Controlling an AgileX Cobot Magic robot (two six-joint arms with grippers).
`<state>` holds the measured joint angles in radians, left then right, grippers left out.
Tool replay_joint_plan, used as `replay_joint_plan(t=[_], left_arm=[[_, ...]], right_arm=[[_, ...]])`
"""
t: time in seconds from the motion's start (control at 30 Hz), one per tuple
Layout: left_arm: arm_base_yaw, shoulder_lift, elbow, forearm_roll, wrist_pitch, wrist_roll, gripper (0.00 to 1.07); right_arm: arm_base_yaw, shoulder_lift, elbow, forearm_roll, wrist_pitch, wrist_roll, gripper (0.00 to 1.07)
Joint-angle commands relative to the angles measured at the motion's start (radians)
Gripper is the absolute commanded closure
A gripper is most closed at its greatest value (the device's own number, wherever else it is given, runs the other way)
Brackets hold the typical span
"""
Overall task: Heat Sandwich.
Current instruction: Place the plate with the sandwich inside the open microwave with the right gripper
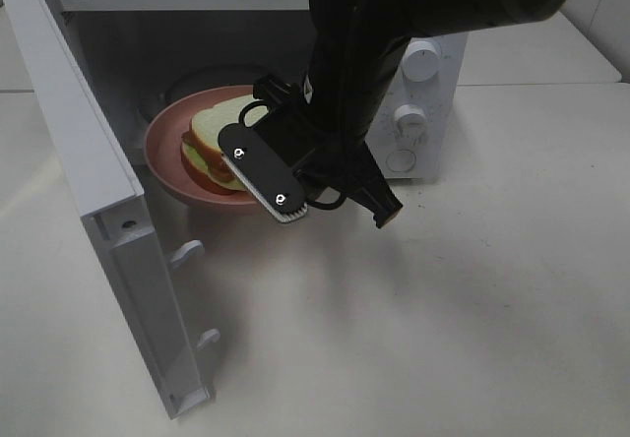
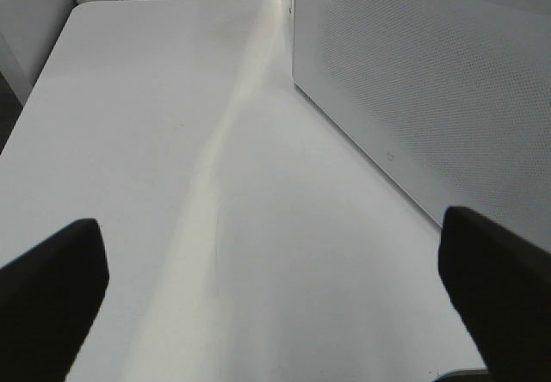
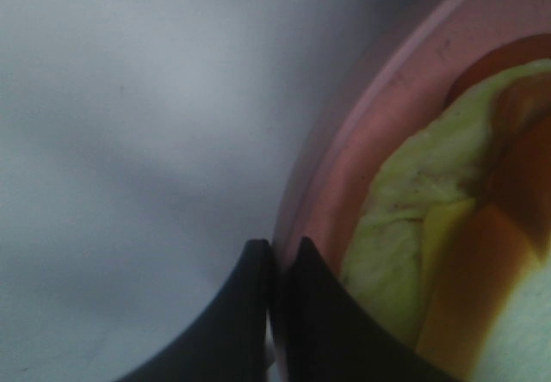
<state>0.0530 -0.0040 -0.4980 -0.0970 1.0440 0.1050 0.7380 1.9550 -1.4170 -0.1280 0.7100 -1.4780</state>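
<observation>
At the mouth of the microwave [image 1: 423, 83], your right claw [image 3: 277, 253] pinches the plate [image 1: 162, 147], sandwich [image 1: 212, 134] seemingly part-way in, left claw [image 2: 271, 244] spread; release, shutting the door [image 1: 89, 181] and heating remain.

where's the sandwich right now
The sandwich lies on the pink plate in the open microwave's doorway, left of centre in the high view. The right hand is shut on the plate's near rim.

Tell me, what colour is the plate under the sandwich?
Pink plate, clearest in the exterior high view.
</observation>
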Motion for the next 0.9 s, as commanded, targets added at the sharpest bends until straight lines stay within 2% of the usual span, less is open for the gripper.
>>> replay_joint_plan(t=[0.03,0.67,0.9], left_arm=[[-0.001,-0.027,0.002,0.0,-0.015,-0.003,0.05],[-0.001,-0.027,0.002,0.0,-0.015,-0.003,0.05],[-0.001,-0.027,0.002,0.0,-0.015,-0.003,0.05]], right_arm=[[-0.003,0.027,-0.059,0.001,0.013,0.016,1.07],[-0.003,0.184,-0.304,-0.003,0.084,0.102,1.07],[-0.003,0.25,-0.431,-0.036,0.132,0.179,1.07]])
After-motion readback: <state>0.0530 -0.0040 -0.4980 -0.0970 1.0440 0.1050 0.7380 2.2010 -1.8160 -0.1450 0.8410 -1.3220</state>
